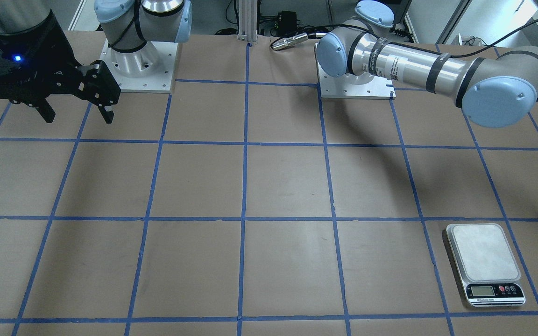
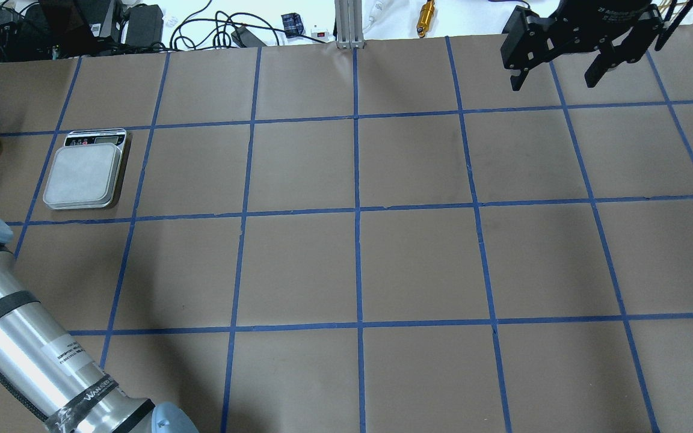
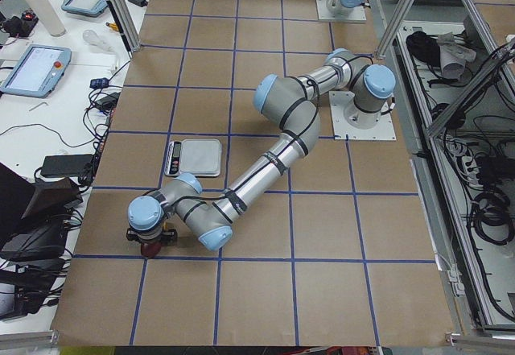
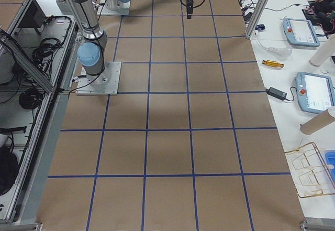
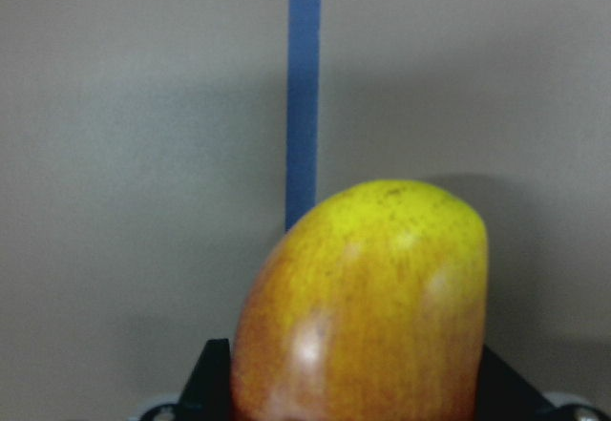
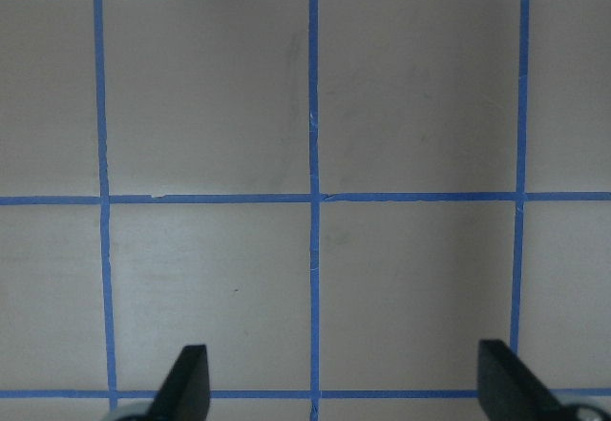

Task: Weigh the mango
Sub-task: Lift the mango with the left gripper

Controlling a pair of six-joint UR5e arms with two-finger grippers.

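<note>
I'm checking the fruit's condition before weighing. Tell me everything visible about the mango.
The mango is small, oval and glossy, yellow with fine dark specks at one end, shading to red-orange at the other. It is between the still-closing fingers of the left tool, not yet held, over brown paper near a blue tape line, beside the scale, not on it.

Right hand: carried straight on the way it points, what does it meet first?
The right hand points straight down at the table; it would probably meet brown paper near a blue tape crossing. Nothing lies between, as far as its wrist view shows.
</note>
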